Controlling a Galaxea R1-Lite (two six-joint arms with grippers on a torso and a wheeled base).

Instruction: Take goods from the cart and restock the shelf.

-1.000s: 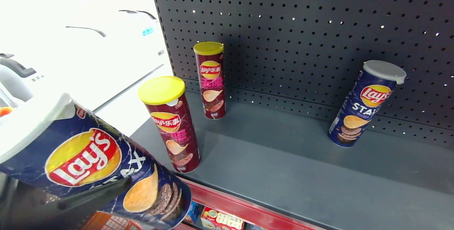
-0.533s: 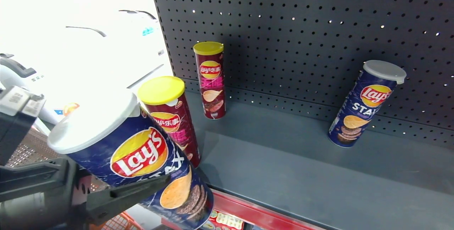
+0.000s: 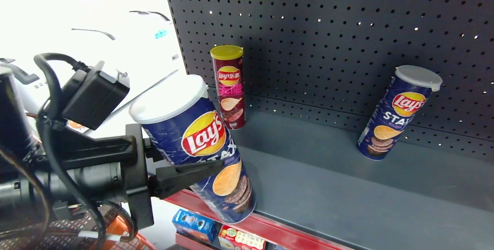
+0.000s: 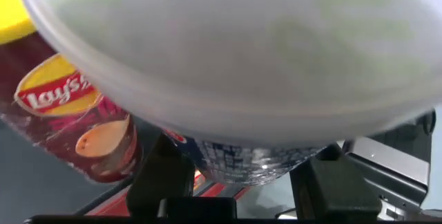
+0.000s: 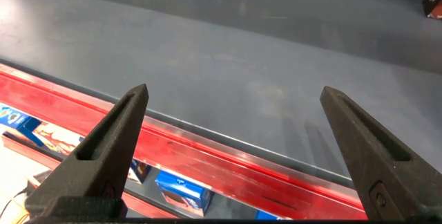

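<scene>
Pinching blue can [image 3: 200,146] at mid-body with left jaws, holding it tilted, lid toward arm, base hanging at front edge of shelf [image 3: 347,188], above red rail [image 3: 281,232]. Holding right jaws spread wide over same front edge. Standing just beside held can: near red can [image 4: 69,113]. Standing upright by pegboard [image 3: 328,30]: far red can [image 3: 228,88]. Standing upright near pegboard, well apart at right: second blue can [image 3: 397,115].
</scene>
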